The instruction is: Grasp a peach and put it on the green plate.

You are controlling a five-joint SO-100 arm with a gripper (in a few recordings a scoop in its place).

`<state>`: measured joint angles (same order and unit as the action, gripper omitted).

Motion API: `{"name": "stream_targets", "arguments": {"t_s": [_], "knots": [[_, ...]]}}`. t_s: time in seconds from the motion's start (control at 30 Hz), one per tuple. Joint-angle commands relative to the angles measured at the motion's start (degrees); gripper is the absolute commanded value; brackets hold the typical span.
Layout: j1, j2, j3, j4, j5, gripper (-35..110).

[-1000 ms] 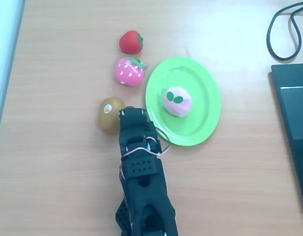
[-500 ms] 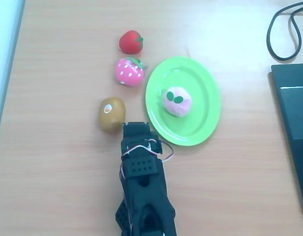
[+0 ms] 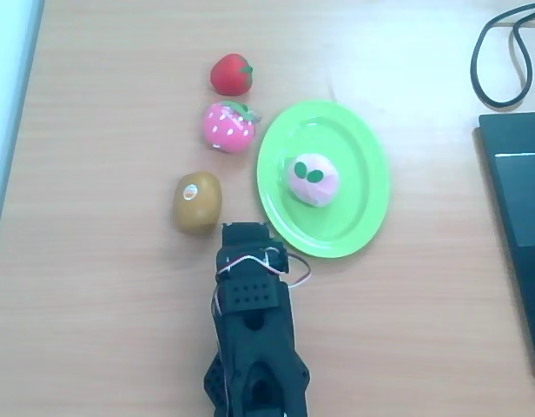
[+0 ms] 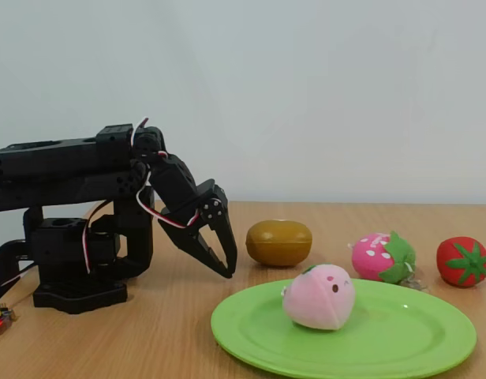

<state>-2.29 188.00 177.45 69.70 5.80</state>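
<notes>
The pale pink peach (image 3: 313, 179) (image 4: 319, 296) with two green leaf marks lies on the green plate (image 3: 354, 139) (image 4: 401, 335), slightly left of the plate's middle in the overhead view. My black gripper (image 3: 244, 230) (image 4: 226, 267) hangs shut and empty, tips pointing down just above the table. It is off the plate's near-left rim in the overhead view, just below the brown kiwi (image 3: 196, 201) (image 4: 278, 242). It touches neither of them.
A pink white-dotted strawberry (image 3: 228, 126) (image 4: 381, 257) and a red tomato-like fruit (image 3: 231, 74) (image 4: 462, 261) lie beyond the kiwi. A dark flat device (image 3: 519, 217) and a black cable (image 3: 502, 52) sit at the right. The arm's base (image 4: 77, 260) stands left in the fixed view.
The gripper has drawn back toward the arm's base, away from the kiwi and the plate's rim. The peach and the other fruits have stayed put.
</notes>
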Motion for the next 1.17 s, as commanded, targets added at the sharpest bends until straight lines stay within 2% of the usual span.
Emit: {"name": "stream_targets", "arguments": {"t_s": [0.0, 0.53, 0.8, 1.13], "knots": [[-0.2, 0.9, 0.3, 1.2, 0.5, -8], [-0.3, 0.9, 0.3, 1.2, 0.9, -8], [1.0, 0.9, 0.3, 1.2, 2.0, -3], [0.9, 0.9, 0.2, 1.2, 2.1, -8]]}}
